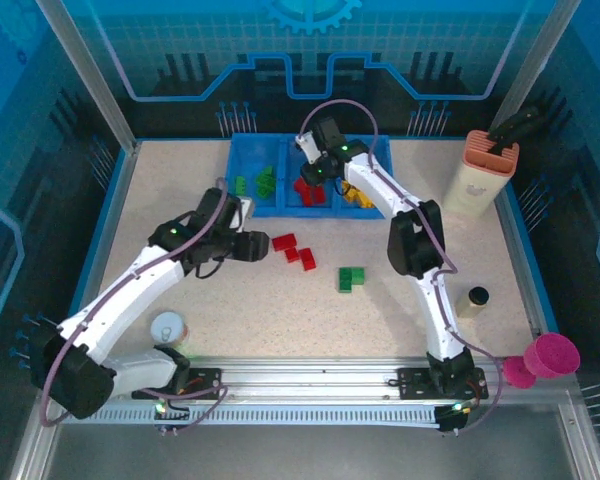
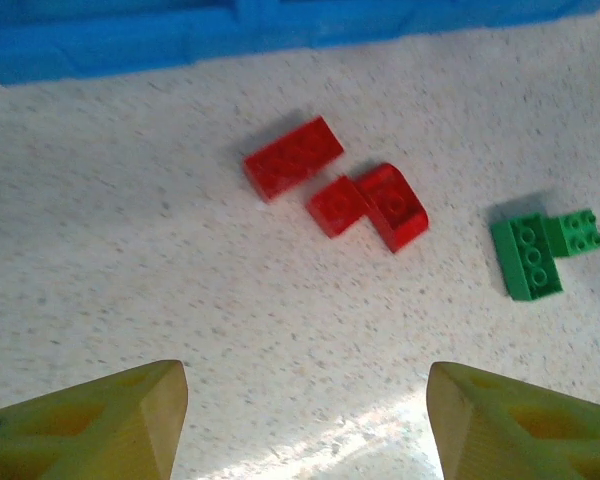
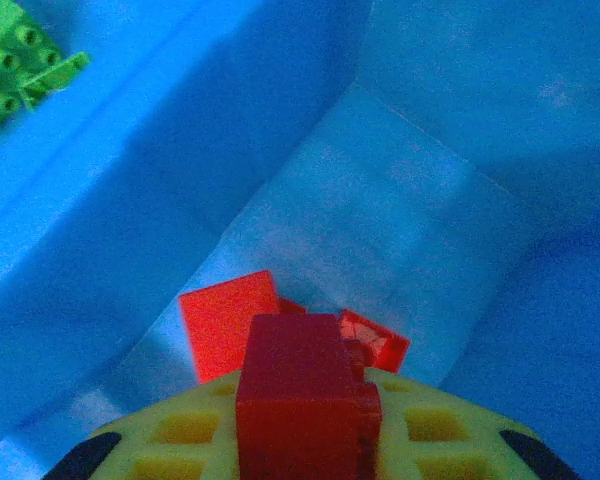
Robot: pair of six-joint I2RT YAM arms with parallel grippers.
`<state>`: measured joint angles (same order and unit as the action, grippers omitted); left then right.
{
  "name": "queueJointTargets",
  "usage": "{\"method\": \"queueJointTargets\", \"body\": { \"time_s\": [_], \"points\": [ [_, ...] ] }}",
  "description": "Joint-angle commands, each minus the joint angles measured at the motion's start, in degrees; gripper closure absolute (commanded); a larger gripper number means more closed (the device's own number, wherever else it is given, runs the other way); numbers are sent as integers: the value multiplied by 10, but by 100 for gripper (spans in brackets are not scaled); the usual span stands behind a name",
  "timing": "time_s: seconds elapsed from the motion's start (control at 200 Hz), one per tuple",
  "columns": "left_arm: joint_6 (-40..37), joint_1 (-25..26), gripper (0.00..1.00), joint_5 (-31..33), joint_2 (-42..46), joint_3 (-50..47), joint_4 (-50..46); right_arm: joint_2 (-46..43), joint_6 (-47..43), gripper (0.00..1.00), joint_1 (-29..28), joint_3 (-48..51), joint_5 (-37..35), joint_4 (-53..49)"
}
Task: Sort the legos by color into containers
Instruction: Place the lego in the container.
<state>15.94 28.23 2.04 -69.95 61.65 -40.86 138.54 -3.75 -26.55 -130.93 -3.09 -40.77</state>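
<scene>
Right arm (image 1: pixel 380 190) outstretched, jaws clamping red lego (image 3: pixel 305 400)

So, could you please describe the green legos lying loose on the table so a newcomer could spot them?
Find the blue tray at the far side of the table. In front of it lie three red legos; the green legos sit to their right. They are two touching bricks, the only green ones outside the tray.

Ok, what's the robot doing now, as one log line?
left gripper: open | right gripper: shut on red lego, over middle compartment | loose: three red legos, two green legos
</scene>
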Motion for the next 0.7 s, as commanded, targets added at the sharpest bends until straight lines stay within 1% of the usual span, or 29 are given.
{"method": "queueJointTargets", "body": {
  "time_s": [0.0, 0.105, 0.205, 0.41, 0.48, 0.575, 0.695],
  "points": [
    [57, 31, 34, 6, -21, -16, 5, 33, -16, 78, 11, -43, -4, -31],
    [76, 59, 33, 9, -47, -13, 19, 49, -14, 77, 15, -53, 3, -31],
    [84, 80, 33, 15, -80, 10, 27, 55, -13, 76, 16, -53, 10, -27],
    [117, 146, 33, 32, -160, 61, 38, 52, -16, 62, 17, -47, 26, -22],
    [125, 173, 33, 36, -193, 79, 44, 39, -15, 61, 16, -35, 33, -15],
    [131, 210, 32, 37, -240, 116, 51, 9, -18, 56, 15, -5, 48, 0],
    [137, 239, 32, 53, -294, 173, 48, -34, -19, 52, 15, 34, 59, 18]
  ]
}}
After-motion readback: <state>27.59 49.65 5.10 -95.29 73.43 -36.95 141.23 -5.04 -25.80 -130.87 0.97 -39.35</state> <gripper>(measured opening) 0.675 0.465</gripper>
